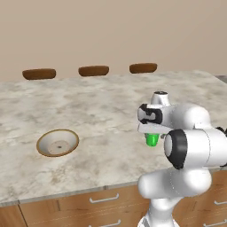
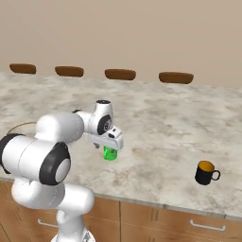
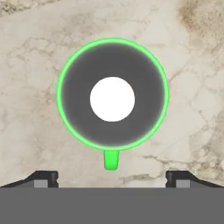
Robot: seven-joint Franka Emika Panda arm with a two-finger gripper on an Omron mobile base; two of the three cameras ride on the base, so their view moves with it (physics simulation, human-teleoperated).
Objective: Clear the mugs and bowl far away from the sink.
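The bright green mug [image 1: 152,140] stands upright on the marble counter near its front edge, directly under my gripper [image 1: 152,132]. In the hand view I look straight down into the green mug [image 3: 112,94], its handle pointing toward my gripper [image 3: 112,177], whose fingertips [image 3: 43,177] stand wide apart and open above it, holding nothing. The right base view shows my gripper [image 2: 109,145] over the green mug [image 2: 110,154]. The black mug [image 2: 206,172] with orange inside sits far right near the front edge. The tan bowl [image 1: 57,142] rests far left. The sink is out of view.
The marble counter [image 1: 88,111] is an island whose front edge runs just before the mugs, with wooden drawers [image 1: 102,201] below. Several brown stool seats [image 1: 93,70] line the far edge. My own arm [image 2: 47,151] blocks part of the counter's left side in the right base view.
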